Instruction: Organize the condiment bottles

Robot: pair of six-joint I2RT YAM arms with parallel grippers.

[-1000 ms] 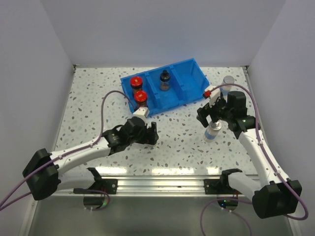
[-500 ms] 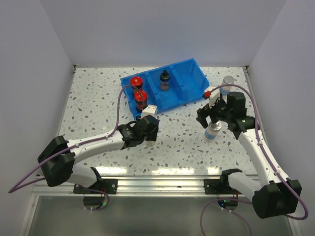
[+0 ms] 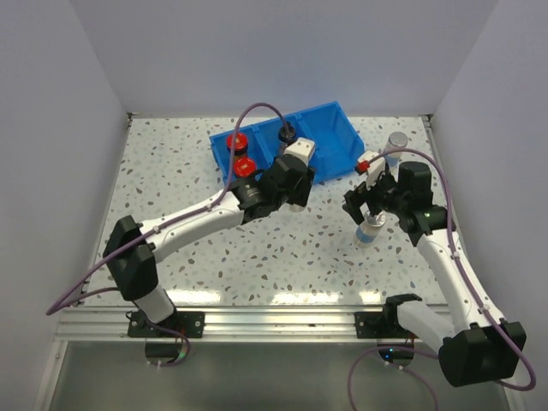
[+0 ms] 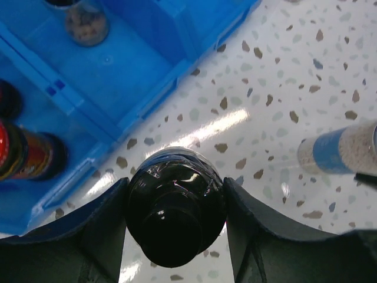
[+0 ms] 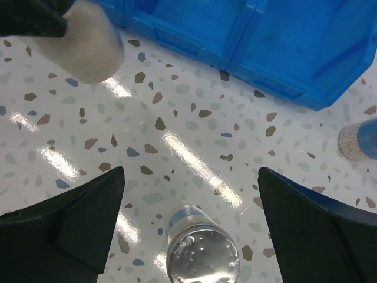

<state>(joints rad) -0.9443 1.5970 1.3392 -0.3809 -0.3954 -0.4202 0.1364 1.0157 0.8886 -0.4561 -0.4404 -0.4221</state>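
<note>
My left gripper [image 4: 175,187] is shut on a black-capped jar [image 4: 175,207], seen from above just outside the front wall of the blue bin [image 4: 147,71]. In the top view the left gripper [image 3: 285,187] hangs over that front wall and hides the jar. Two red-capped jars [image 3: 238,142] [image 3: 246,165] stand in the bin's left compartment. Another black-capped jar [image 3: 287,133] stands in the middle one. My right gripper [image 5: 191,174] is open, directly above a silver-capped jar [image 5: 203,254] on the table. A second silver-capped jar [image 3: 396,141] stands at the back right.
The blue bin [image 3: 338,128] lies at an angle at the back of the speckled table, its right compartment holding nothing. White walls close in the left, back and right sides. The left arm [image 3: 197,224] stretches diagonally across the table's middle.
The left gripper has closed on the black-capped jar and swung from the table's middle up to the bin's front wall. The right arm has stayed over its silver-capped jar.
</note>
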